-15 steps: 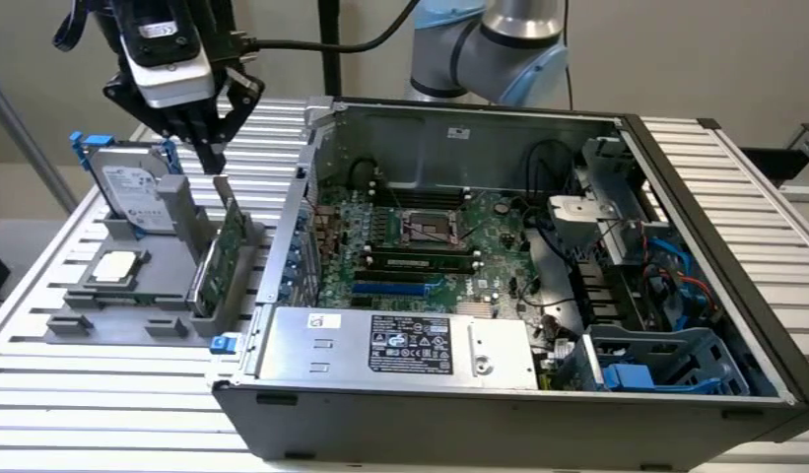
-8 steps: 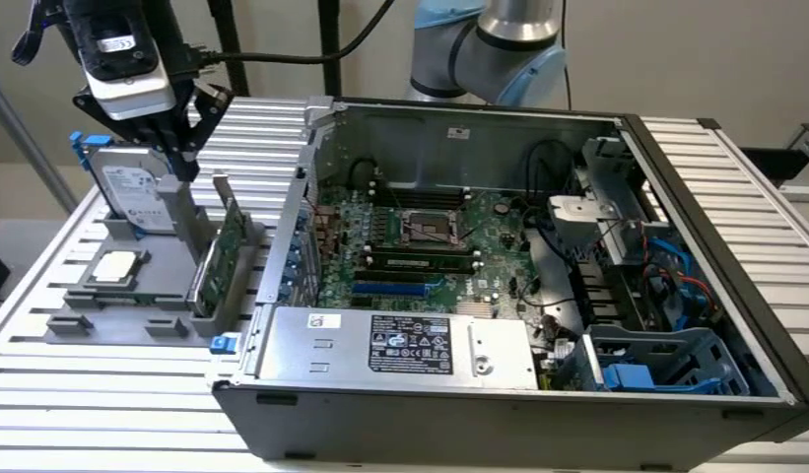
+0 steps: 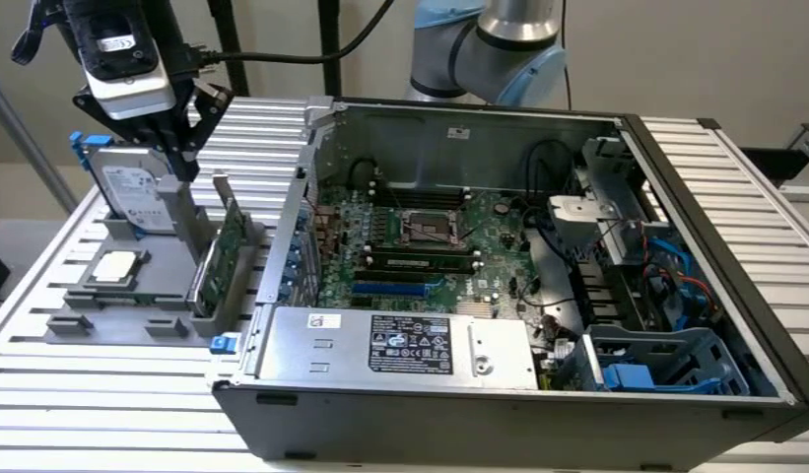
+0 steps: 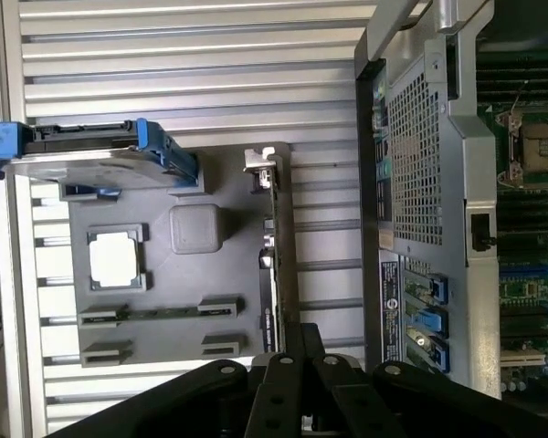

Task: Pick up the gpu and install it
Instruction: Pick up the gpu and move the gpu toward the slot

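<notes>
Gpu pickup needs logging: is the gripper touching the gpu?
Apart. The exterior view shows the gripper above the gpu, with a visible gap between them.

A plain beige wall [image 3: 719, 59] closes the scene at the back, bare and evenly lit. The work surface is a wide table of silver ribbed aluminium slats [image 3: 101, 394], with dark grooves between the slats. The light is soft and diffuse and throws only faint shadows. Two thin black upright poles [image 3: 224, 39] rise behind the table toward the exterior view's left, near a slanted grey metal bar [image 3: 13, 123].
</notes>
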Motion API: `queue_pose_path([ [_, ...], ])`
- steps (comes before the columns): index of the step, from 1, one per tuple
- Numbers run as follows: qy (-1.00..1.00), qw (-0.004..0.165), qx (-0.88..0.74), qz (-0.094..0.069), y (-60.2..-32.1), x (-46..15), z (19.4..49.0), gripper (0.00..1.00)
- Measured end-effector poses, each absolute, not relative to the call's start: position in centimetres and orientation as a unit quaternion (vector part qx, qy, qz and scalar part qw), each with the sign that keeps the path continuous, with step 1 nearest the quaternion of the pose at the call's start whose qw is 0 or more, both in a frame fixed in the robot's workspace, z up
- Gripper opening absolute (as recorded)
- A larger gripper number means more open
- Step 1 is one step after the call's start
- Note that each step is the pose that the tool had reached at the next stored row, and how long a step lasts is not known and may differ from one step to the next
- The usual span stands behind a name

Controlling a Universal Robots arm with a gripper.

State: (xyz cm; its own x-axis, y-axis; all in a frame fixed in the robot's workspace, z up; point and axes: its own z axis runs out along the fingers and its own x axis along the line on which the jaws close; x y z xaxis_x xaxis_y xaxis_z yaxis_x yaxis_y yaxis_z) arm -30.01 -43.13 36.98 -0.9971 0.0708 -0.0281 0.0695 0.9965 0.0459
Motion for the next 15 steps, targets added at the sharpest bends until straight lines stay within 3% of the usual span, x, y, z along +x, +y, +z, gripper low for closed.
queue_pose_path([
  [7,0.999,0.015,0.035,0.022,-43.13,-30.01,36.96,0.00],
  [8,0.999,0.015,0.035,0.022,-43.13,-30.01,36.96,1.00],
  [15,0.999,0.015,0.035,0.022,-43.13,-30.01,36.95,1.00],
])
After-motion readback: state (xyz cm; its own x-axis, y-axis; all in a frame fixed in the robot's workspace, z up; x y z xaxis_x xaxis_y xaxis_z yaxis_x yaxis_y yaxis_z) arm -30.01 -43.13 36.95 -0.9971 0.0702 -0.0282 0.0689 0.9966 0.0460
